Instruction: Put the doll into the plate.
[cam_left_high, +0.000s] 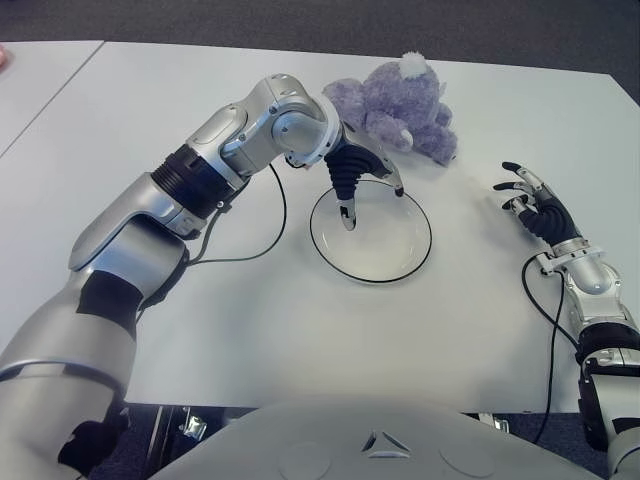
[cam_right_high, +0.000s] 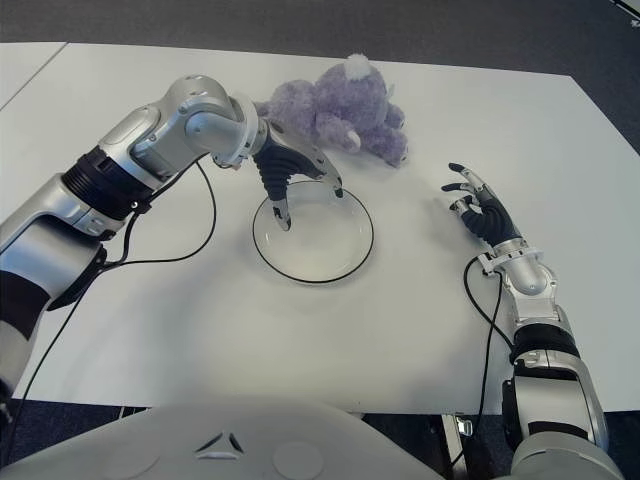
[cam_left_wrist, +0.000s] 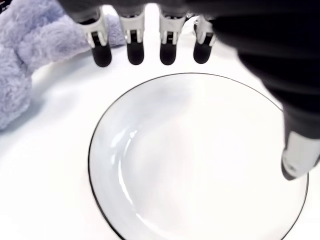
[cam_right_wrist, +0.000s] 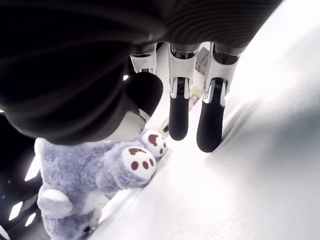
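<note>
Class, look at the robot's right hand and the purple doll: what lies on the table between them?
Nothing: in the left eye view only bare white table separates the open right hand from the doll. The plate sits off that line, under the left hand.

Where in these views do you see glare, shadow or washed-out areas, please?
Left wrist view: the plate carries curved glare streaks, and the table is nearly washed out. Right wrist view: the left of the frame lies in deep shadow around the doll. Left eye view: the left hand casts only a faint shadow into the plate.
</note>
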